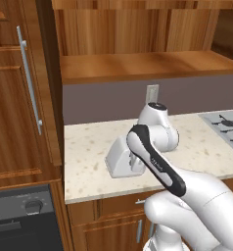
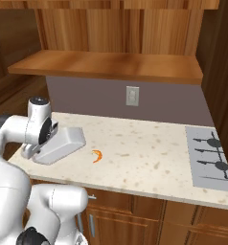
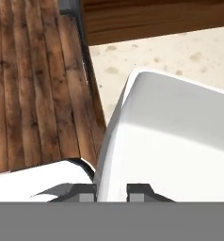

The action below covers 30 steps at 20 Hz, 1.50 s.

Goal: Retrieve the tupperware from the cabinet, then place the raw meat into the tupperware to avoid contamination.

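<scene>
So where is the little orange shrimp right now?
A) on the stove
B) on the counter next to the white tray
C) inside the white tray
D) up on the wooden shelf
B: the shrimp lies on the bare counter, a little apart from the white tray that the gripper holds by its rim.

A speckled beige countertop [image 2: 144,158] runs across the scene, with a grey backsplash [image 2: 87,98] behind it. A white wall outlet [image 2: 132,96] sits on that backsplash at about twelve o'clock from the counter's middle. A grey stovetop [image 2: 212,160] with dark burner grates lies at three o'clock. At eight o'clock in the left base view stands a dark oven [image 1: 23,218] with a round knob. Wood drawer fronts [image 2: 135,215] with short silver handles line the counter's underside.
</scene>
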{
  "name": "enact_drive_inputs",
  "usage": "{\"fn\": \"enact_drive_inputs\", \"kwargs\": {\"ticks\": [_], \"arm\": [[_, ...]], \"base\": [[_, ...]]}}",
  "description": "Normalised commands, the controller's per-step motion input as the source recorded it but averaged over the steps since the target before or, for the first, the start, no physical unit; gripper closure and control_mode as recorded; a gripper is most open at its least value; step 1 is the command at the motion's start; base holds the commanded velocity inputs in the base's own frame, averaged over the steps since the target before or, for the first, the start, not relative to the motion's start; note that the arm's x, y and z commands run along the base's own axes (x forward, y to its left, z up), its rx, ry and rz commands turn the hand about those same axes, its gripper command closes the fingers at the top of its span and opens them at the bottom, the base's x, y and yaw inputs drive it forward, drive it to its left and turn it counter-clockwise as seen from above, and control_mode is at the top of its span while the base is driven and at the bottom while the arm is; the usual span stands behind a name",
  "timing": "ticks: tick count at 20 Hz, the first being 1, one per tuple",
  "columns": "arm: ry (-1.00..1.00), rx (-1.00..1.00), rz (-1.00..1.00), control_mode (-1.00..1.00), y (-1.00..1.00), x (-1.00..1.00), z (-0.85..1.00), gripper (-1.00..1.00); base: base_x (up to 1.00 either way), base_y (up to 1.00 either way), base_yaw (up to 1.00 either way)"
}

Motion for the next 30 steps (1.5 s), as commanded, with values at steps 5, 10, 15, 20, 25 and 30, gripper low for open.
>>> {"fn": "enact_drive_inputs", "kwargs": {"ticks": [5, 10, 15, 20, 25, 30], "arm": [[0.0, 0.0, 0.04, -1.0, 0.0, 0.43, -0.22, 1.0], [0.0, 0.0, 0.03, -1.0, 0.0, 0.4, -0.18, 1.0], [-0.02, 0.0, 0.0, -1.0, 0.0, 0.31, -0.14, 1.0], [0.0, 0.0, 0.0, -1.0, 0.0, 0.27, -0.23, 1.0], [0.0, 0.0, 0.0, -1.0, 0.01, 0.23, -0.3, 1.0], [0.0, 0.0, 0.01, -1.0, 0.01, 0.19, -0.28, 1.0]], "base": [[0.0, 0.0, 0.0], [0.0, 0.0, 0.0], [0.0, 0.0, 0.0], [0.0, 0.0, 0.0], [0.0, 0.0, 0.0], [0.0, 0.0, 0.0]]}}
